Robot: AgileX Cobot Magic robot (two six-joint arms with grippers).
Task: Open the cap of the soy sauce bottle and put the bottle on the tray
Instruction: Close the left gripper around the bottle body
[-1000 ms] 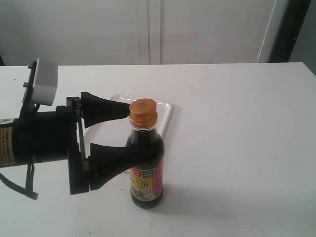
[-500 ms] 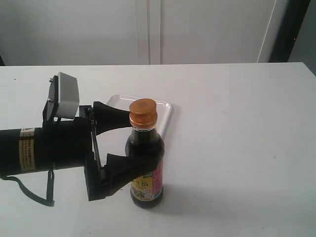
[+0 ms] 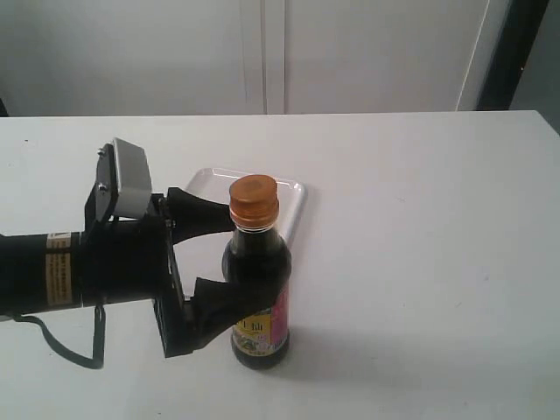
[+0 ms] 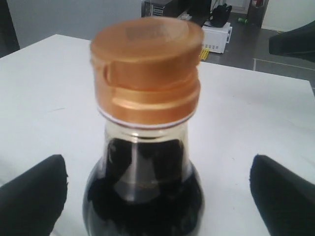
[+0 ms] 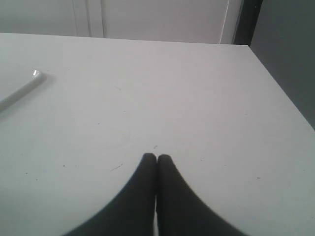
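While the copper-orange cap (image 4: 146, 64) is resolved by both the exterior view and the left wrist view, left gripper (image 3: 229, 263) jaws are spread around the glass soy sauce bottle (image 3: 257, 293); right gripper (image 5: 156, 158) jaws are pressed together.

Table: we see a plain white table (image 3: 420, 262) that fills most of the exterior view; its far edge meets a pale wall.
Surface: we make out only a few faint specks and scuffs in the right wrist view.
Bottle: we see the soy sauce bottle (image 3: 260, 297) standing upright on the table, toward the near edge and left of the middle, its orange cap (image 3: 254, 201) shut.
Tray: we see a shallow white tray (image 3: 293, 206) lying flat on the table just behind the bottle; whether the two touch we cannot tell.
Shadow: we note a soft shadow on the table to the right of the bottle's base.
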